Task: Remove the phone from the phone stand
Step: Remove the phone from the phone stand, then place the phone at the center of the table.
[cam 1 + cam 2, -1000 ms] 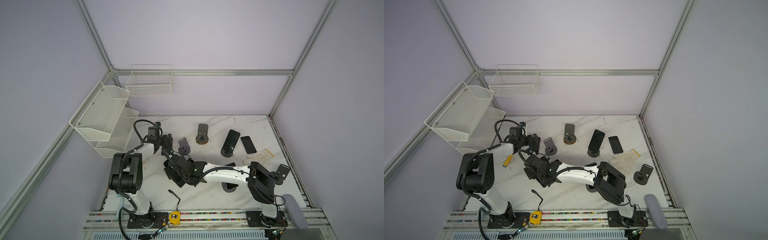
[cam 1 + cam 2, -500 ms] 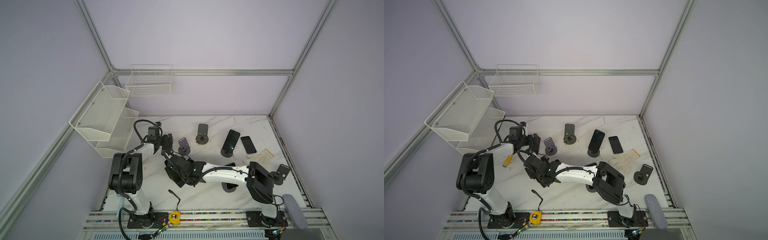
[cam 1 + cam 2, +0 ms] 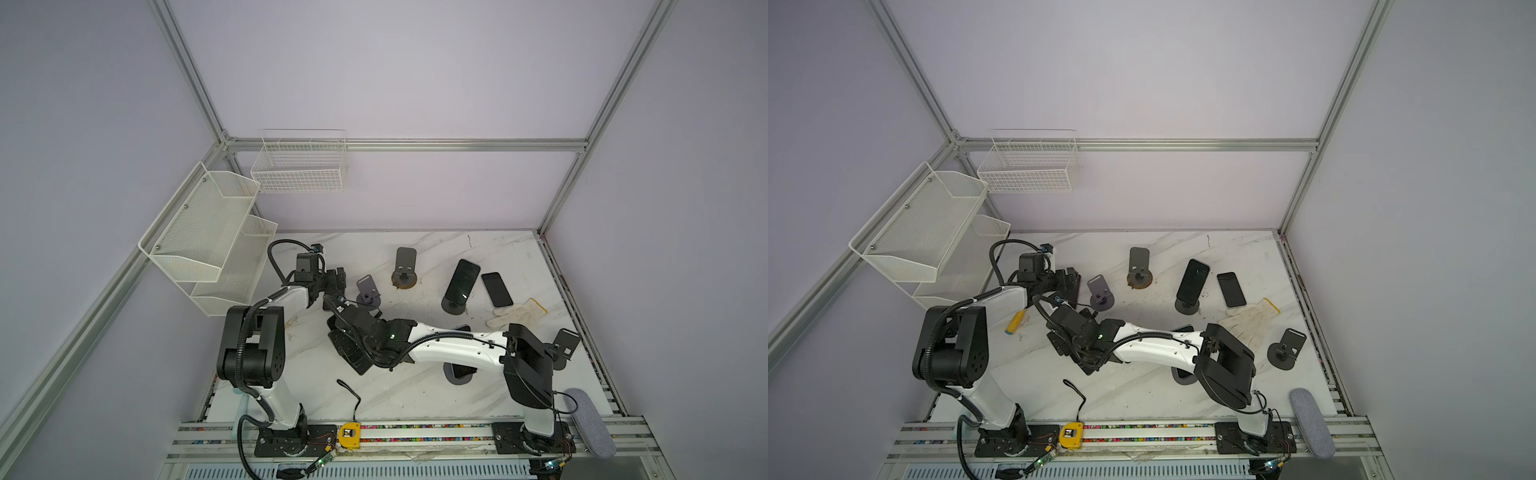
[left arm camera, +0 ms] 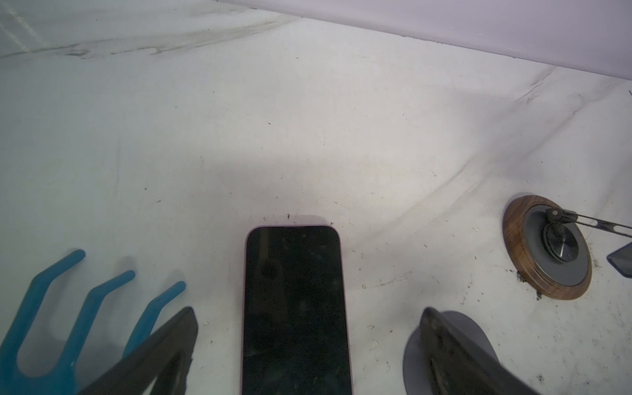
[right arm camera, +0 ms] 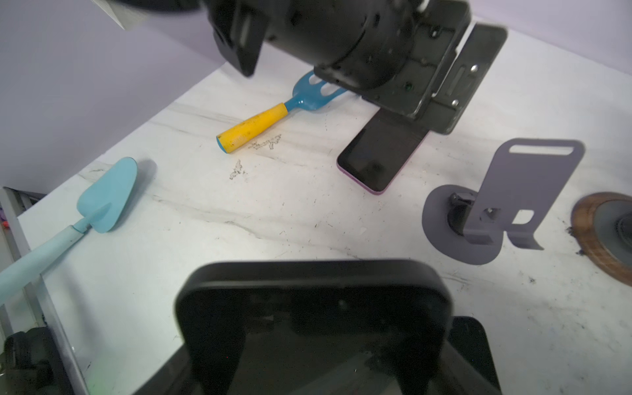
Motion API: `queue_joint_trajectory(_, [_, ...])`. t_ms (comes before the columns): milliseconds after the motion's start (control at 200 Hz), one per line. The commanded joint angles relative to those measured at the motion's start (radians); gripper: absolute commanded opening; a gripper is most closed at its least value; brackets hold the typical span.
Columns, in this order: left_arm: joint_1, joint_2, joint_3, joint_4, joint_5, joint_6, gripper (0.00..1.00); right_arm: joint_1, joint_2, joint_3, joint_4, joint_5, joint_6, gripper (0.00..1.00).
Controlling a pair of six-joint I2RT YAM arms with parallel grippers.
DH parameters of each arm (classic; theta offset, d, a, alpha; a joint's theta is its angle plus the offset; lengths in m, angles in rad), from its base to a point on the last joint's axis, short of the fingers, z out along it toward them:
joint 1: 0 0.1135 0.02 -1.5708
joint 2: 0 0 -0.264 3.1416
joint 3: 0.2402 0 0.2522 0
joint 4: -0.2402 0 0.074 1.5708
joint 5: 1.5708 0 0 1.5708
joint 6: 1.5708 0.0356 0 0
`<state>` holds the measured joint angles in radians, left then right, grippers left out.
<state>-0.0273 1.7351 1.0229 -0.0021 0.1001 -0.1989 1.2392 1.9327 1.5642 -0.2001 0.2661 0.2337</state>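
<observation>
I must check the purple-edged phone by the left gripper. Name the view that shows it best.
Left wrist view: the phone lies screen up between the open jaws of the left gripper. The right wrist view shows one end; the gripper covers the rest. In both top views that gripper hides it.

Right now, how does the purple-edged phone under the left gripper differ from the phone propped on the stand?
The purple-edged phone lies flat on the table; the propped phone leans on its stand. The purple-edged phone sits under the open left gripper; no gripper is near the propped phone. Both screens are dark.
</observation>
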Motion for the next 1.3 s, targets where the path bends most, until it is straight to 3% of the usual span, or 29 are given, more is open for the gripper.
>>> queue_joint_trajectory(0, [0.006,-0.021,0.005,0.021,0.01,-0.004,1.0,0.003,-0.112,0.013,0.045,0.019,-0.05,0.65])
queue_joint_trajectory(305, [0.006,-0.011,0.015,0.016,0.009,-0.004,1.0,-0.081,-0.19,0.014,0.031,0.05,-0.131,0.65])
queue_joint_trajectory(720, [0.015,-0.014,0.008,0.023,-0.036,-0.042,1.0,-0.363,-0.21,-0.042,0.02,-0.089,-0.205,0.64])
queue_joint_trajectory(985, [0.02,-0.007,0.019,0.011,-0.039,-0.047,1.0,-0.436,-0.127,-0.048,-0.016,-0.126,-0.26,0.64])
queue_joint_trajectory(1295, [0.021,-0.001,0.029,-0.009,-0.048,-0.054,1.0,-0.44,-0.044,-0.062,-0.126,-0.143,-0.295,0.65])
